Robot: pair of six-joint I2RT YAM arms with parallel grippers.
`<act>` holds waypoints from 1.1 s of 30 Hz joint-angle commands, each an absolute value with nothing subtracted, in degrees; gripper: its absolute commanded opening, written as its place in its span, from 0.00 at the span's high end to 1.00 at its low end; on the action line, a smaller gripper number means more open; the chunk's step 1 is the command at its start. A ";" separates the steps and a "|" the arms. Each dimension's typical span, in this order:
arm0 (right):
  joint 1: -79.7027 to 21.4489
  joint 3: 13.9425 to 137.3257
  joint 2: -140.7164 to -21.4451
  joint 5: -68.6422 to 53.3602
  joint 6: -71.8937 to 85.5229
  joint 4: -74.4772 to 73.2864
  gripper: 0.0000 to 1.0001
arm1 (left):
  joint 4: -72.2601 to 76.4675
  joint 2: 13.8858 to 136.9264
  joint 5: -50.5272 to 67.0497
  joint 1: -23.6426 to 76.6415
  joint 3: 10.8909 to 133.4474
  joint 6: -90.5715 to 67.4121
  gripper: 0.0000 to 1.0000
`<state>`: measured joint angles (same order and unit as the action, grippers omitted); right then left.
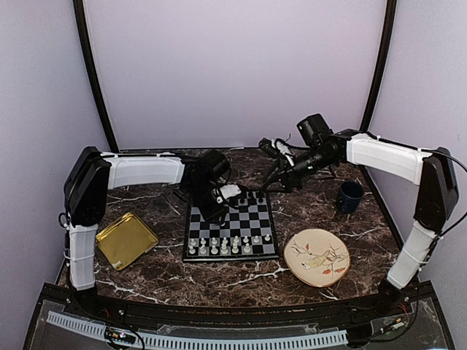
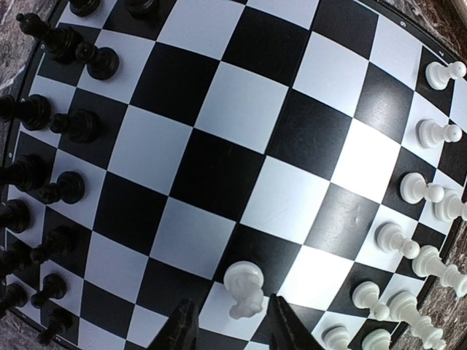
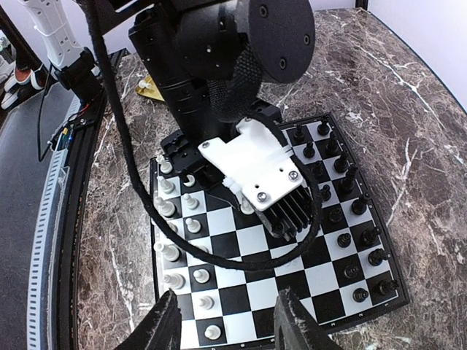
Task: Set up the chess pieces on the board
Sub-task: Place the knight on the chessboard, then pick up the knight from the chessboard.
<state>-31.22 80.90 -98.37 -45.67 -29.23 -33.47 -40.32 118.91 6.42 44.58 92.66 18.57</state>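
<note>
Letting go of the lone white chessman (image 2: 244,289) looks like the step in hand. The piece stands upright on a central file of the board (image 2: 219,175), well apart from both camps. The left gripper (image 2: 233,332) hangs right over it with its jaws spread and pinching nothing. One finger (image 2: 288,328) sits just beside the piece at its 3 o'clock and the other is a little farther off at its 9 o'clock, with the piece's top reaching in between the tips. Because that gap is uneven, the wrist should probably shift a touch toward 3 o'clock so that both pads clear the piece. If one pad catches, it is likely to skid or topple so light a piece. The lift ought to go straight up before any travel. In the wrist view the white pawns (image 2: 419,188) and the back rank crowd the board's 3 to 5 o'clock edge, so the piece should come down onto its home square from above rather than from the side. Which square is vacant I cannot tell. The black chessmen (image 2: 80,125) line the 9 o'clock edge and need no attention. The right gripper (image 3: 230,328), its jaws spread and empty, hovers in the overhead view beyond the board's 1 o'clock corner and is best kept there.
</note>
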 commanded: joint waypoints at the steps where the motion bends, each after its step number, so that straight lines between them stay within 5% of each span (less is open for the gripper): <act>1: -31.03 83.57 -99.93 -44.16 -28.52 -34.34 0.56 | -37.98 110.27 6.80 44.10 92.37 16.65 0.64; 3: -30.98 84.48 -100.46 -43.23 -28.41 -34.61 0.56 | -35.96 106.22 7.93 42.49 90.99 13.34 0.56; 5: -30.98 85.60 -101.03 -41.95 -28.35 -35.07 0.56 | -32.31 101.78 9.30 39.84 88.99 6.74 0.06; 6: -31.02 86.24 -101.50 -41.55 -28.21 -35.45 0.56 | -30.06 99.60 10.98 38.15 88.12 2.58 0.02; 11: -31.09 88.37 -104.34 -40.92 -26.92 -36.04 0.57 | -22.33 88.79 16.44 29.08 82.93 -9.52 0.01; 16: -32.16 93.24 -110.10 -39.32 -27.75 -40.45 0.59 | -17.06 77.99 0.77 28.88 77.70 -17.53 0.01; 22: -32.97 96.53 -113.69 -39.83 -26.09 -42.11 0.60 | -30.80 74.10 -19.06 28.82 89.09 -32.87 0.01; 33: -37.37 101.06 -118.49 -35.01 -27.62 -46.05 0.60 | -24.42 67.39 -16.72 28.85 87.17 -37.12 0.01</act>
